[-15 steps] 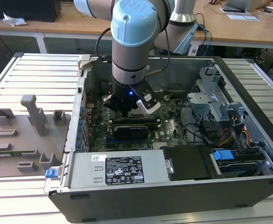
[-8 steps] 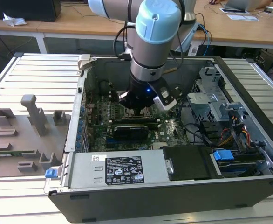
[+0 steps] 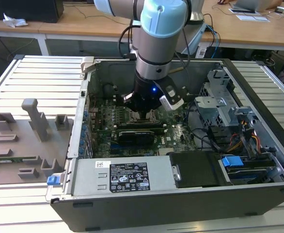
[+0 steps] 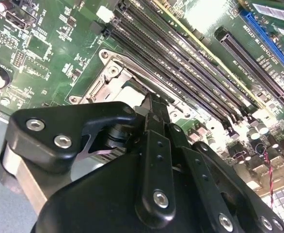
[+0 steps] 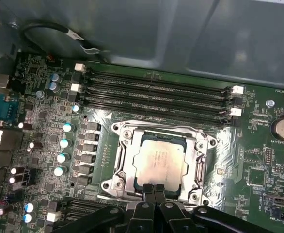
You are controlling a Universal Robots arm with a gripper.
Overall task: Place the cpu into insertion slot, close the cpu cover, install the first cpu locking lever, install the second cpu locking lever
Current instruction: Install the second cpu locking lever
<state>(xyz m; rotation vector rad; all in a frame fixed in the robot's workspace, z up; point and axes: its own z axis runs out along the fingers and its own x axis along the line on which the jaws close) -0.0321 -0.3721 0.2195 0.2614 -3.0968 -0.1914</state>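
Cpu (image 5: 160, 163) seated in insertion slot (image 5: 124, 160), fingers (image 5: 155, 193) together at its edge

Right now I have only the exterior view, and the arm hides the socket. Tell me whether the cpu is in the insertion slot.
Observer: Yes. In the first wrist view the cpu lies flat inside the frame of the insertion slot, metal top up.
Operator: Give me the gripper's position against it.
Observer: The gripper is shut, fingertips together, at one edge of the cpu and not around it.
Operator: Check the memory slots beside the socket.
Observer: The long black memory slots run along the side of the socket away from the gripper, and all look empty.
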